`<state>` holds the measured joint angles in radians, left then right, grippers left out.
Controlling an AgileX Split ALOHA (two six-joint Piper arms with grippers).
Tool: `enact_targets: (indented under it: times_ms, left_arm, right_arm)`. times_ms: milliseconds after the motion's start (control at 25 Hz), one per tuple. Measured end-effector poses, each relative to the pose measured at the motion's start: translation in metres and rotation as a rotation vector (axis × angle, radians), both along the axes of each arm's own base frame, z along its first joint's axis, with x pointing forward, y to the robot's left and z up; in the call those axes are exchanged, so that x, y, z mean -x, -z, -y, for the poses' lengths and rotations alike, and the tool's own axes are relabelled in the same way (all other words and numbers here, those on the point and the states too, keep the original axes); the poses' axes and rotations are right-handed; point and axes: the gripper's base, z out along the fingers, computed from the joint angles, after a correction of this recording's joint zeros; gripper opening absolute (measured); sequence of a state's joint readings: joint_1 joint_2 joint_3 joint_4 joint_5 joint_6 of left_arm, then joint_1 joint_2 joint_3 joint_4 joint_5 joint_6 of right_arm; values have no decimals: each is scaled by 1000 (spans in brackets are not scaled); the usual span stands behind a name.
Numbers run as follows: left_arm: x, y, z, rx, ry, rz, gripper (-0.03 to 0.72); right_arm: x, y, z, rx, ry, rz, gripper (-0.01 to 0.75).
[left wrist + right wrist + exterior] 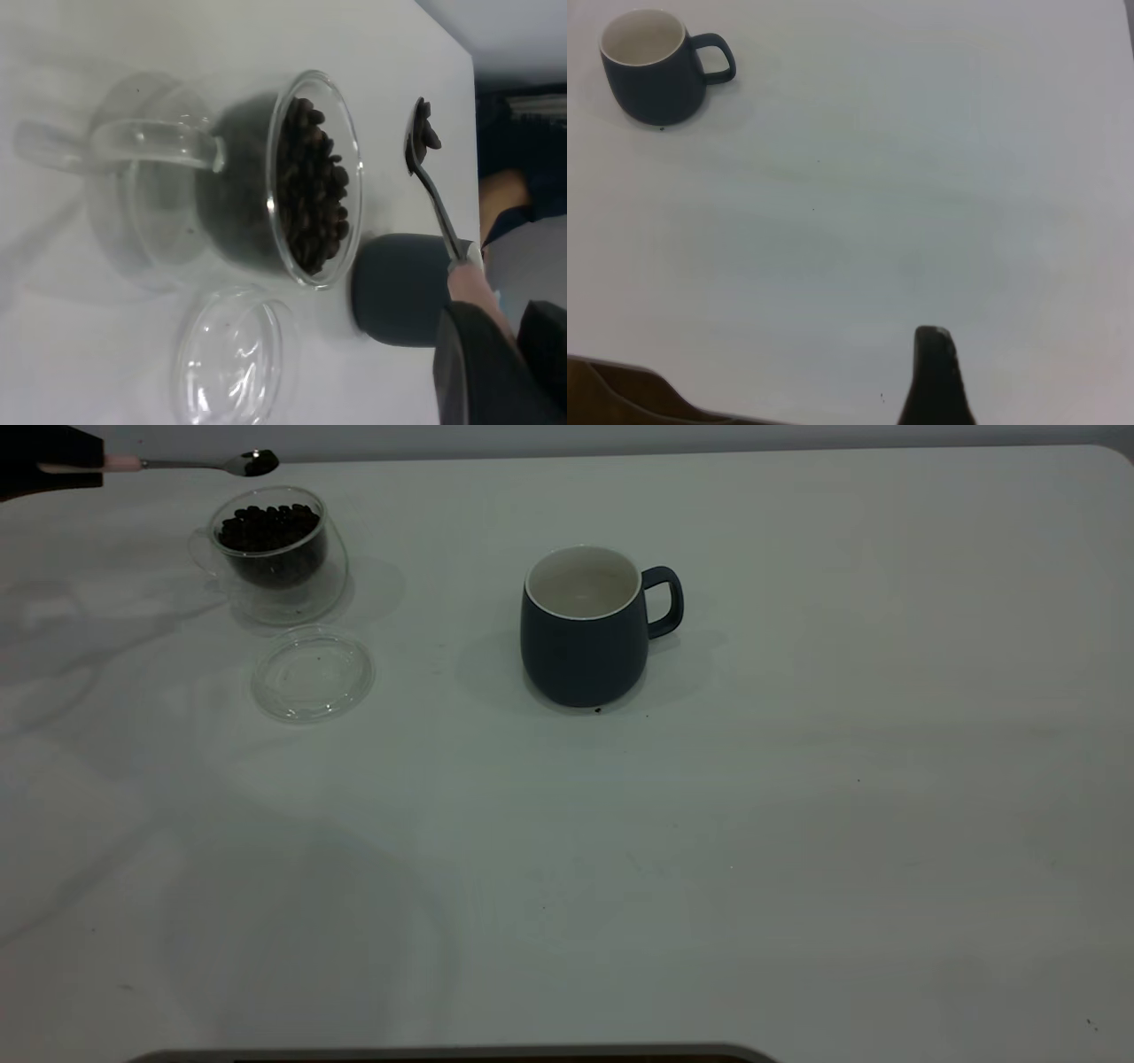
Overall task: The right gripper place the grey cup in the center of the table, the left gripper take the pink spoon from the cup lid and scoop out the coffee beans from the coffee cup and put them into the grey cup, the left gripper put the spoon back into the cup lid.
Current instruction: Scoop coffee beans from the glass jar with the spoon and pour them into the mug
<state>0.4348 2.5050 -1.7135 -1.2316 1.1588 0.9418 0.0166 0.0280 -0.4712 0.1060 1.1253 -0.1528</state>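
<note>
While working outward from the near edge of the large plain white table [797, 886], finding only bare surface at first, then reaching the rounded dark blue-grey ceramic mug, the grey cup [585, 633], sitting upright about mid-table, handle pointing toward the right side, white inside showing no beans from here; judging that the placing step is done. Noting one or two dark specks on the tabletop at the mug's foot, too small to name. Moving left and a little farther, coming to the small round clear cup lid [312, 674], lying flat and holding nothing, just beside the clear double-walled glass coffee cup [275, 549], which is standing behind it with a heap of dark coffee beans [312, 181] filling it near the rim. Farthest back, at the left corner, seeing the matte black left gripper [75, 464] clamping the pale handle of the pink spoon [177, 463], holding it roughly level above and beyond the glass cup, a few beans riding in the silver bowl. Judging the scoop as taken, with the carry across to the mug, the tipping out, and the return of the spoon to the lid yet to come. Catching only a dark fingertip of the right gripper [937, 376], hanging well apart from the mug; unable to say whether parted or together.
</note>
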Motion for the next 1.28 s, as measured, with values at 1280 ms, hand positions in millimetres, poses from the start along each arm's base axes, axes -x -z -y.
enact_targets:
  times_ms: [1280]
  left_arm:
    - [-15,-3,168,33,334,4,123]
  right_arm:
    - [0,0,0,0,0,0,591]
